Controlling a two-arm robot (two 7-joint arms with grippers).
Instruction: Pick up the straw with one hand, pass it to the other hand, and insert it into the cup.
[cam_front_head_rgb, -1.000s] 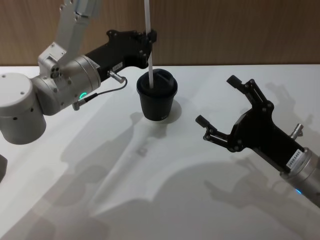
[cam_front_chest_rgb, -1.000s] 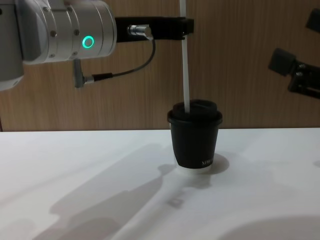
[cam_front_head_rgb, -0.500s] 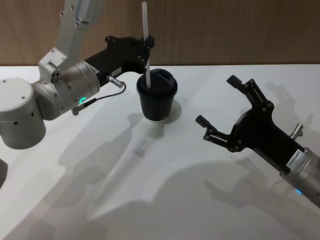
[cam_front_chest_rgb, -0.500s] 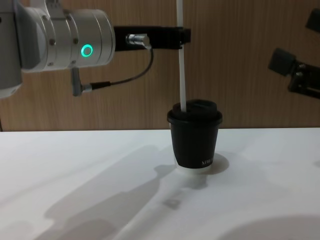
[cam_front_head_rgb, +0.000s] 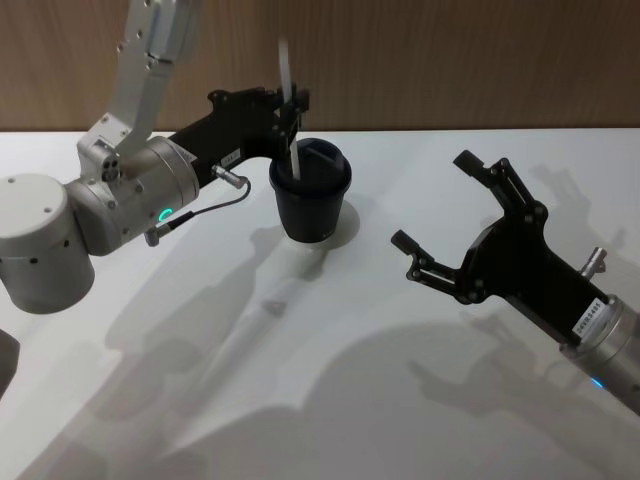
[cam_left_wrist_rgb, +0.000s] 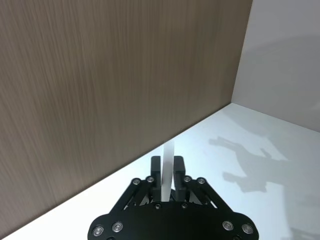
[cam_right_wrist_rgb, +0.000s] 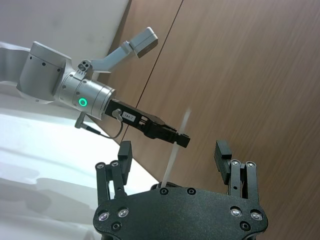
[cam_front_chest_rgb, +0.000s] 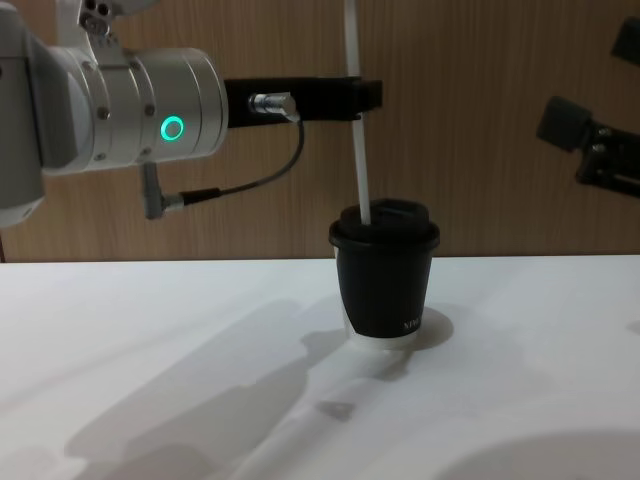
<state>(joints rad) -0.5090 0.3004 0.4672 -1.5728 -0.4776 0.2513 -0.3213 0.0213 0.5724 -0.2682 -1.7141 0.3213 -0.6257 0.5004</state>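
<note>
straw (cam_front_chest_rgb: 357, 150) in cup (cam_front_chest_rgb: 384, 280) lid, left gripper (cam_front_head_rgb: 293, 107) letting go of it, right gripper (cam_front_head_rgb: 450, 215) spread

Straw (cam_front_chest_rgb: 357, 150) top beyond chest view's edge, lower end inside cup (cam_front_chest_rgb: 384, 275).

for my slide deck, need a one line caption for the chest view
Left gripper releases the thin white-translucent plastic straw with its tip in the lidded black paper cup.

White label on right gripper (cam_front_head_rgb: 470, 232) arm, digits too small to read. Small white label on left gripper (cam_front_head_rgb: 292, 105) body, unreadable. Tiny white lettering low on cup (cam_front_chest_rgb: 384, 280) side, not legible.
</note>
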